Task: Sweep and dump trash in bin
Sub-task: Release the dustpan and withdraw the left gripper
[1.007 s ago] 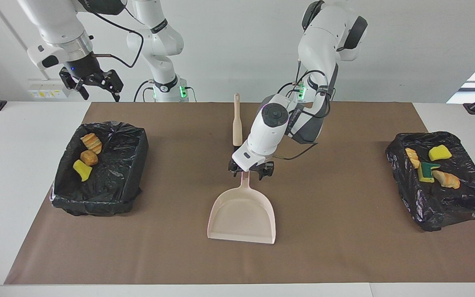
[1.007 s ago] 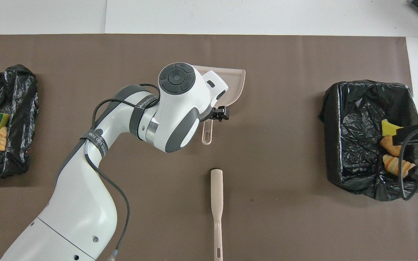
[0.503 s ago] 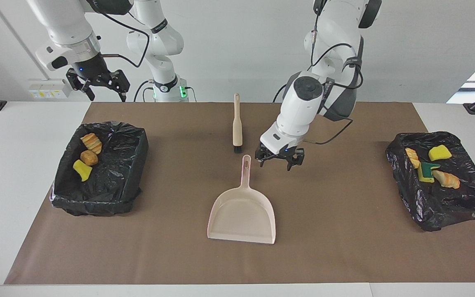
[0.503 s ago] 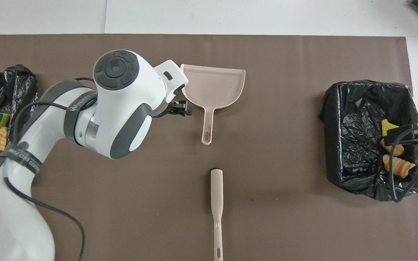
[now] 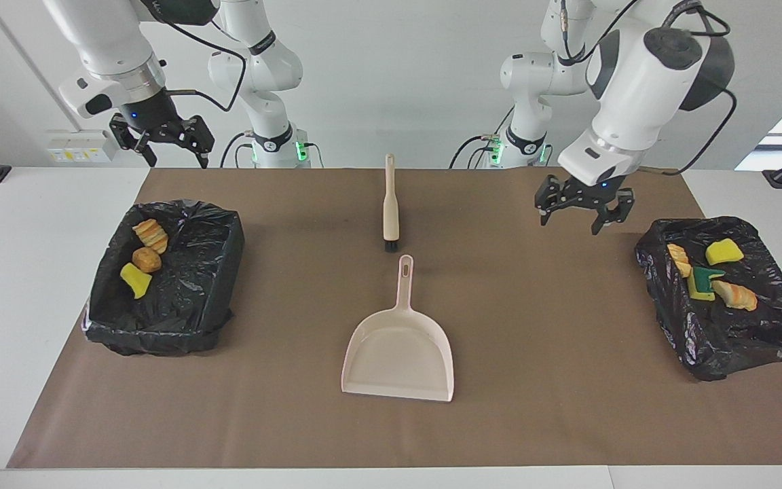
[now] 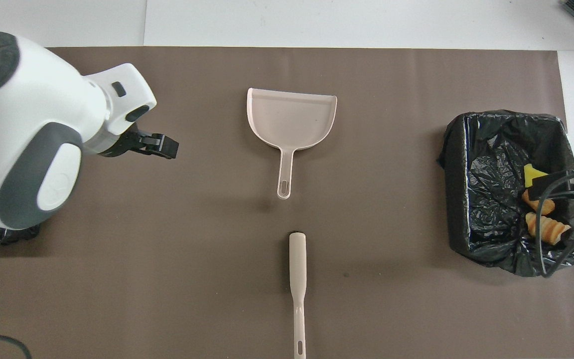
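white table (image 5: 17,285), brown mat (image 5: 533,353), on it dustpan (image 5: 398,353), brush (image 5: 390,204), two bag-lined bins (image 5: 167,305)

White arms, grey joints, black cables

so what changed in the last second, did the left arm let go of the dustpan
Yes. The left hand, which was down at the dustpan handle, rose and swung away toward its own end of the table, open and empty. The right hand barely moved. Dustpan, brush, both bins and the trash stayed put.
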`<state>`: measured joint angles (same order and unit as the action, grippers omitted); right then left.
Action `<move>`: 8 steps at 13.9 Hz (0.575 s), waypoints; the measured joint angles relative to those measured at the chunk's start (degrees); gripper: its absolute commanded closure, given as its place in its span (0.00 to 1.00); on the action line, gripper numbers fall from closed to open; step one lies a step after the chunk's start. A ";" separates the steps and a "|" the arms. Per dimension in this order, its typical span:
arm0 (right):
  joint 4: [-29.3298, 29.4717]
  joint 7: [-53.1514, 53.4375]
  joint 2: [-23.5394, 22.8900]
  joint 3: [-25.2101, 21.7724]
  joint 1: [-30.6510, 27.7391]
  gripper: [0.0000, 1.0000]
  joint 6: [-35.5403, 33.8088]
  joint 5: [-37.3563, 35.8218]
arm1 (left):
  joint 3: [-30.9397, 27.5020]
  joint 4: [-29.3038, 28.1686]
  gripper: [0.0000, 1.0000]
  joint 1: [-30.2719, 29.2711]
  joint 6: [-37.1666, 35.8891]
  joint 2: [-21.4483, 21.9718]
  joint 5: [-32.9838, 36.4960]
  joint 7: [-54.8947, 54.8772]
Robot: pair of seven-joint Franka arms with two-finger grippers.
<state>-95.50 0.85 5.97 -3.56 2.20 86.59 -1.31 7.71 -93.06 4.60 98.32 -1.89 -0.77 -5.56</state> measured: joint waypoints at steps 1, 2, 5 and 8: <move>0.00 0.00 0.00 -0.71 0.51 0.00 0.00 0.00 | -0.02 0.01 0.00 -1.60 -1.62 1.54 0.00 -2.55; 0.02 0.00 0.00 -0.94 0.53 0.00 0.00 0.07 | -0.06 0.06 0.00 -3.10 -3.30 2.95 0.01 -4.81; 0.12 0.00 0.02 -0.84 0.75 0.00 0.00 0.12 | -0.31 2.52 0.00 -5.72 -9.04 5.12 0.01 -7.65; 0.13 0.00 0.02 -0.81 1.03 0.00 0.00 0.12 | -0.69 6.52 0.00 -5.75 -15.34 5.16 0.01 -7.67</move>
<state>-95.37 0.85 5.99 -4.37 3.23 86.59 -1.19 7.02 -86.55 -1.15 82.98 3.27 -0.76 -13.23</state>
